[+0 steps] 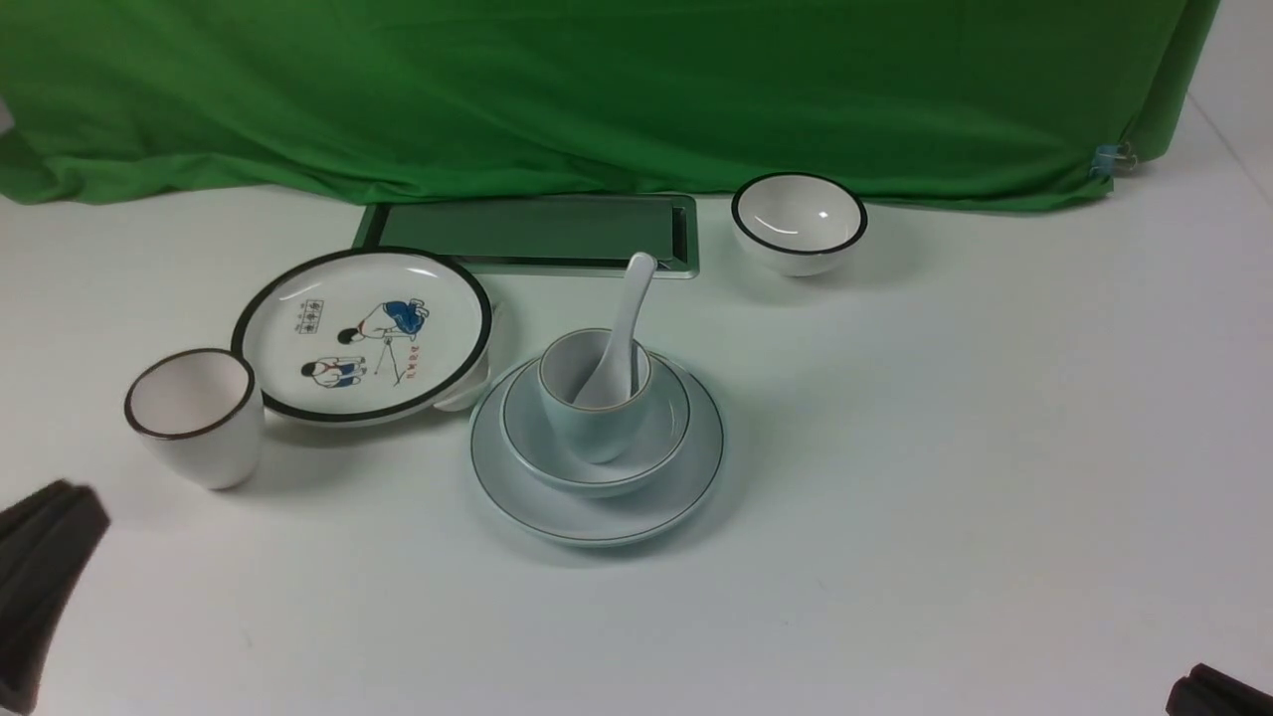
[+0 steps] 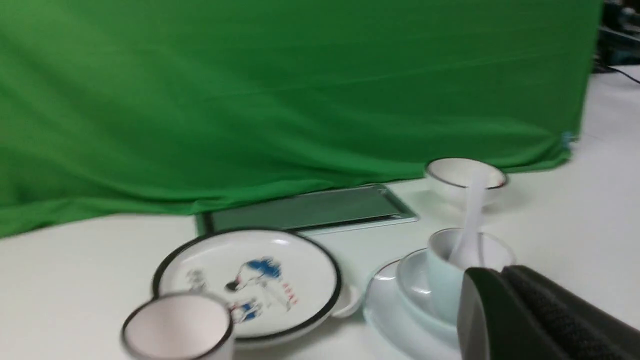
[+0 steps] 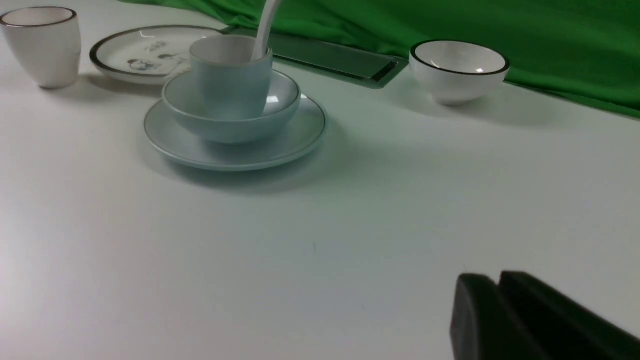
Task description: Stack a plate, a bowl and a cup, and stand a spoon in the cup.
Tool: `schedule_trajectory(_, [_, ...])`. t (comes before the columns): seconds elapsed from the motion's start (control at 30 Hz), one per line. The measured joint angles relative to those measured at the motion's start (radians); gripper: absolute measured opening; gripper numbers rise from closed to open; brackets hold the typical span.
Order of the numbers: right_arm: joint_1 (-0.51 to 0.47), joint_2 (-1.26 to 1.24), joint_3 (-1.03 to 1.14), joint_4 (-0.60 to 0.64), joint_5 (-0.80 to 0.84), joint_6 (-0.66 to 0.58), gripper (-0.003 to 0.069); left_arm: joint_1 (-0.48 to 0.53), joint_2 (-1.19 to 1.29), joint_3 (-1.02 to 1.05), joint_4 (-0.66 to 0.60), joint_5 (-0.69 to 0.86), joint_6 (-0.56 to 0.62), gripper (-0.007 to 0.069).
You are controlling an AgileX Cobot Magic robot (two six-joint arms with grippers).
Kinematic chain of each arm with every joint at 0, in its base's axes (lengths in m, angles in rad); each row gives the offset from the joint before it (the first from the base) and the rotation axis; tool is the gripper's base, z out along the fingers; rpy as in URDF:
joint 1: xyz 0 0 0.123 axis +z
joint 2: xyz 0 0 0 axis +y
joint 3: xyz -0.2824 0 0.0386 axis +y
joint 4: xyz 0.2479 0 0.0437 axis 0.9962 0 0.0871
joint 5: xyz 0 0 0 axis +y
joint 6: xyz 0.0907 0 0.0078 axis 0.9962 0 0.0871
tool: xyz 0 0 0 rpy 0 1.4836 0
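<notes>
Three glossy pale-blue pieces nest mid-table, round plate (image 1: pixel 597 517), shallow bowl (image 1: pixel 595 467), tapered cup (image 1: pixel 594 418) holding the white spoon (image 1: pixel 619 338), well clear of both closed, empty grippers, left (image 1: pixel 40 567) and right (image 3: pixel 505 320)

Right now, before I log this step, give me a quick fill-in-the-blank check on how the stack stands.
1. The cup sits inside the ____, which rests on the plate.
2. The ____ stands in the cup, its handle leaning away from the robot.
3. The white bowl with the thick black rim is ____; nothing is in it.
4. The picture plate lies on the stack's ____ side.

Missing words: bowl; spoon; empty; left
</notes>
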Motion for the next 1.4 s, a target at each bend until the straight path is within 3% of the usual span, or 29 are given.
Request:
schedule_trajectory(0.17, [0.000,0.000,0.000,0.000,0.000,0.000,0.0101,0.155,-0.132,0.126,-0.083,-0.003,0.012,-0.0033])
schedule_trajectory(0.27, [0.000,0.000,0.000,0.000,0.000,0.000,0.0107,0.195,-0.153,0.167,-0.139,0.013,0.058,-0.0031])
schedule_trajectory(0.43, [0.000,-0.002,0.000,0.000,0.001,0.000,0.0120,0.200,-0.154,0.170,-0.185,0.154,0.133,-0.0031])
schedule_trajectory(0.7, [0.000,-0.003,0.000,0.000,0.001,0.000,0.0143,0.200,-0.154,0.171,-0.197,0.177,0.263,-0.0031])
schedule_trajectory(1.3, [0.000,-0.003,0.000,0.000,0.001,-0.001,0.0178,0.200,-0.154,0.171,-0.168,0.177,0.282,-0.0031])
schedule_trajectory(1.4, [-0.023,-0.023,0.000,-0.014,0.025,-0.052,0.0183,0.200,-0.154,0.171,-0.167,0.177,0.282,-0.0031])
